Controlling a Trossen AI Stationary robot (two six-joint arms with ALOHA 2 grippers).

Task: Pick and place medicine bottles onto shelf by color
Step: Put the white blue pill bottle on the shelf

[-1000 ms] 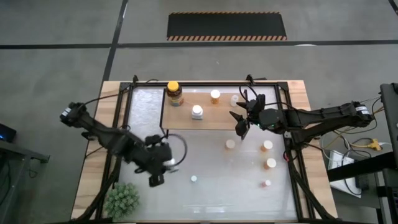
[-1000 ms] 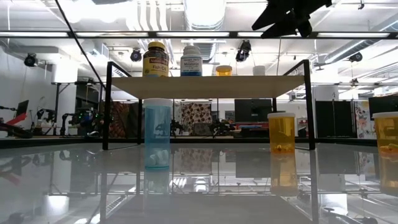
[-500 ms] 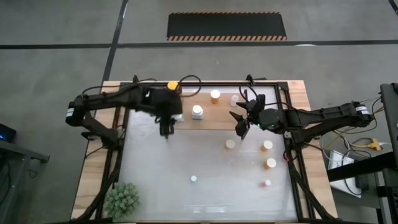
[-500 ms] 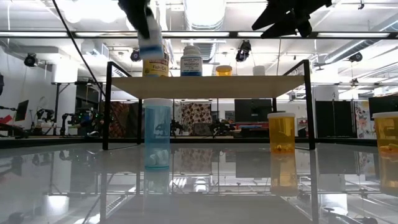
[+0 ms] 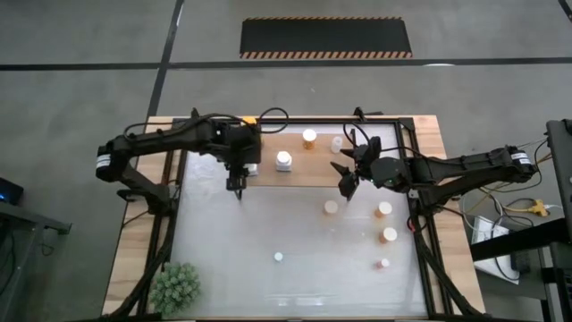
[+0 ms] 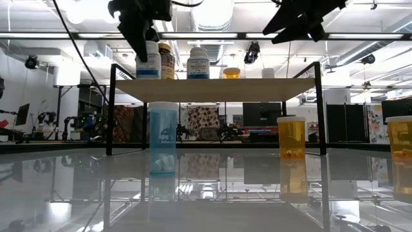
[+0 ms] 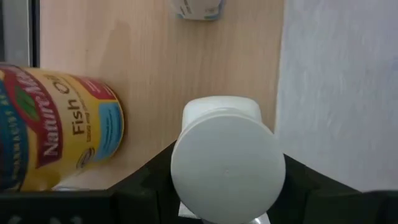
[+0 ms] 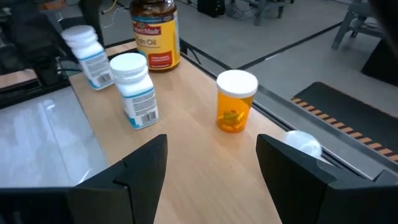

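Observation:
The shelf [image 5: 308, 170], a light-wood board on black legs, stands at the table's far side. On it are the amber jar [image 6: 167, 61], a white bottle [image 5: 283, 161], an orange bottle [image 5: 309, 137] and a small pale one [image 5: 337, 143]. My left gripper [image 5: 239, 165] is above the shelf's left part, shut on another white bottle [image 6: 148, 64] next to the amber jar [image 7: 56, 130]. My right gripper [image 8: 211, 180] hangs open above the shelf's right part [image 5: 350, 174]. Orange bottles [image 5: 383, 209] and a tiny pale one [image 5: 279, 257] stand on the table. My left gripper pinches the white bottle by its white cap [image 7: 186, 168] between the two fingers, coming from above and pointing down. The bottle hangs upright below the fingers, its base [image 6: 148, 77] at the level of the shelf board, close beside the amber jar; whether it rests there I cannot tell.
A green plant [image 5: 175, 286] sits at the table's near left corner. More orange bottles [image 5: 390, 235] [image 5: 332, 207] stand on the right half of the table, and a pale blue one [image 6: 163, 138] stands in front of the shelf. A black frame [image 5: 420, 233] runs around the table.
My left arm has swung from the table's near left up and toward the far edge, carrying the white bottle over the shelf. In the last half second it has come down, bringing the bottle to board level beside the amber jar. My right arm has kept still.

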